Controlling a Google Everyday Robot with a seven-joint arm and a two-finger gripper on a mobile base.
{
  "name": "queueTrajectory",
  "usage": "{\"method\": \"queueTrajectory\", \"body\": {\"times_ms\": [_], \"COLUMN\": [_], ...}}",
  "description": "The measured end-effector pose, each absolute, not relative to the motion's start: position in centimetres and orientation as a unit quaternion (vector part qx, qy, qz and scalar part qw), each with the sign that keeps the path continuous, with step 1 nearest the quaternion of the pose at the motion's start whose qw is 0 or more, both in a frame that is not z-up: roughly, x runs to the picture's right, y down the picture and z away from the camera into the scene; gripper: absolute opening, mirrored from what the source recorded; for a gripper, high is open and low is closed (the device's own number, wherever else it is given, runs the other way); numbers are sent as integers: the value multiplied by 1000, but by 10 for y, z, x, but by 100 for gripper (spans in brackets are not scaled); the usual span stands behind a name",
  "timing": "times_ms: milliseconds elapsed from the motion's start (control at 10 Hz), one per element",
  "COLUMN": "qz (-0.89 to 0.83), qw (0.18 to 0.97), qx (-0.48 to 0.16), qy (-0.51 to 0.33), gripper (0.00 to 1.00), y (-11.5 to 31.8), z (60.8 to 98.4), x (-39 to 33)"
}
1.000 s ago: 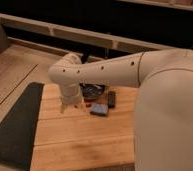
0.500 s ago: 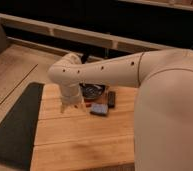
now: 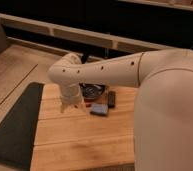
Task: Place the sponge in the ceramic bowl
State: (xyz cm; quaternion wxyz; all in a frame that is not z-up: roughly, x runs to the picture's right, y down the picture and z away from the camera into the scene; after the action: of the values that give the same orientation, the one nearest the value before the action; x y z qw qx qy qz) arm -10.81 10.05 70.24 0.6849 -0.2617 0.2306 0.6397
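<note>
The sponge (image 3: pixel 99 109), a small flat blue-grey pad, lies on the wooden table (image 3: pixel 80 145) just in front of the ceramic bowl (image 3: pixel 93 91). That bowl is dark and glossy, and my white arm covers its left part. My gripper (image 3: pixel 78 104) is at the arm's lower end, just left of the sponge and in front of the bowl's left side. The arm's bulk hides most of it.
A narrow black block (image 3: pixel 111 98) lies right of the bowl, close behind the sponge. A dark mat (image 3: pixel 15 125) covers the floor along the table's left side. My large white upper arm (image 3: pixel 165 100) fills the right of the view. A pale rail (image 3: pixel 65 32) runs behind.
</note>
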Motion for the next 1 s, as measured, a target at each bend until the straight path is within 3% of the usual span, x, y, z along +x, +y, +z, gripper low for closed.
{"method": "queueTrajectory", "body": {"times_ms": [400,1000], "qz": [629,630], "qw": [748,750], "qx": [-184,-177], "qy": [109,100], "gripper": [65,65], "y": [10,2], "z": [702,702], "x": [-86,-82]}}
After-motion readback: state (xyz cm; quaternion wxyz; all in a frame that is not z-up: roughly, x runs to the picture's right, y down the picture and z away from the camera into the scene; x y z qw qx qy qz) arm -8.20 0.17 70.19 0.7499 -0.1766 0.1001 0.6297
